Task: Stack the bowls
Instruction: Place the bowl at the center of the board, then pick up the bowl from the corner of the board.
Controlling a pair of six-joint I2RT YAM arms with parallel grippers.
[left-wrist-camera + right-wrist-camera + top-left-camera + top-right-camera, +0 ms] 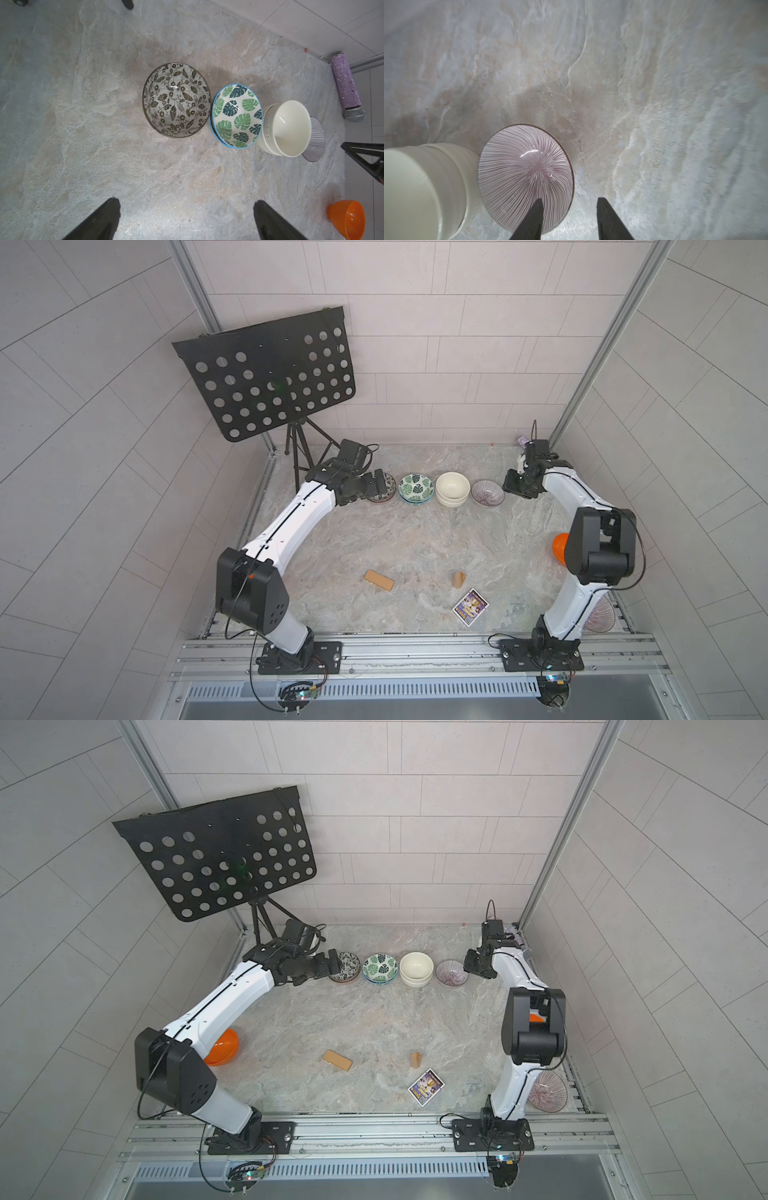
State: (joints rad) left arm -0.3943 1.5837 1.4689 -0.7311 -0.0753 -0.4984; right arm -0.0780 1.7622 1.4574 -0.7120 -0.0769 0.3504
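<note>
Along the back of the table stand a black-white leaf bowl (384, 488) (176, 99), a green-leaf pair (416, 488) (236, 116) nested together, a nested cream pair (452, 488) (288, 128) and a purple-striped bowl (487, 492) (525, 166). My left gripper (187, 204) (379, 486) hovers wide open beside the black-white bowl, nothing between its fingers. My right gripper (570, 200) (513, 487) is open astride the striped bowl's rim, one finger over its inside, one outside. Another striped bowl (550, 1090) and orange bowls (224, 1046) (560, 547) sit by the arms.
A black perforated music stand (266, 373) rises at the back left. Two tan wooden blocks (379, 580) (458, 579) and a printed card (470, 606) lie near the front. A glittery purple microphone (346, 83) lies in the back right corner.
</note>
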